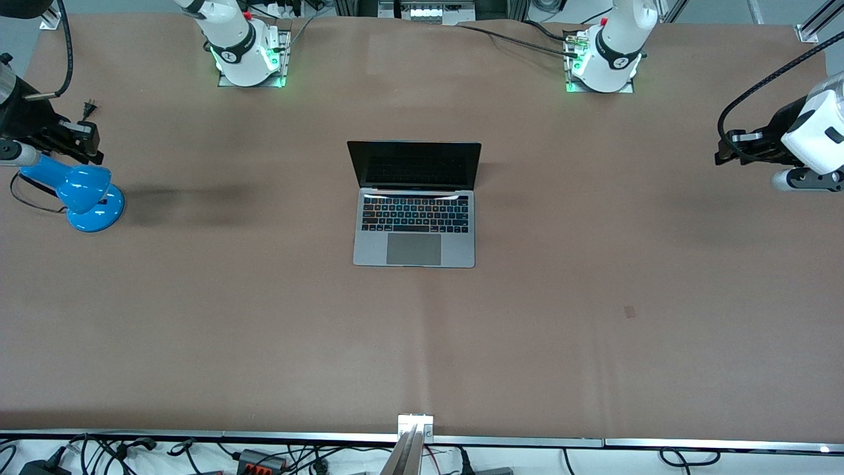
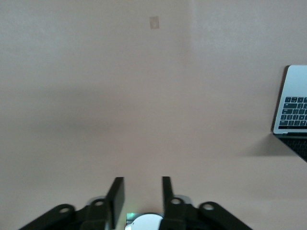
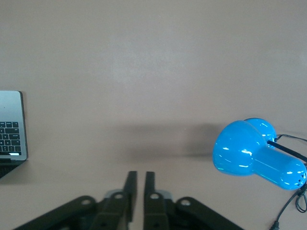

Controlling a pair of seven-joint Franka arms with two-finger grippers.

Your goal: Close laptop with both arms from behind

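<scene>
Silver laptop (image 1: 414,227): open, mid-table (image 1: 593,316), screen upright, untouched
Left gripper (image 2: 142,189): raised over the table's left-arm end, fingers (image 2: 116,191) partly apart, holding nothing
Right gripper (image 3: 140,184): over right-arm end beside blue lamp (image 3: 256,155), fingers nearly together, empty

A blue desk lamp (image 1: 82,194) stood on the brown table (image 1: 593,330) just below my right claw, its rounded shade (image 3: 242,148) tipped over and its black cord (image 1: 30,198) curling off beside the base. A small darker patch (image 1: 630,311) marked the tabletop ahead of my left claw, well apart from it.
</scene>
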